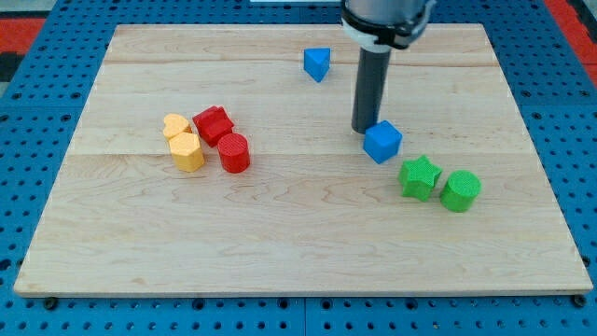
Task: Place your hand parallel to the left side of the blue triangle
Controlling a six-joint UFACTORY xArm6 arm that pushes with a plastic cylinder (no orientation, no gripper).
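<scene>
My tip (362, 129), well below-right of blue triangle (317, 63)

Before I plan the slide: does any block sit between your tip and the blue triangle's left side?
No. My tip touches the blue cube; the blue triangle lies up-left, with only bare board between.

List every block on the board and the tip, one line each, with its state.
my tip: down on the board, at the blue cube's upper-left edge
blue cube: beside the tip
blue triangle: alone near the view's top, apart from the tip
red star: clustered with the yellow blocks
red cylinder: upright
yellow heart: flat
yellow hexagon: upright
green star: beside the green cylinder
green cylinder: upright
</scene>
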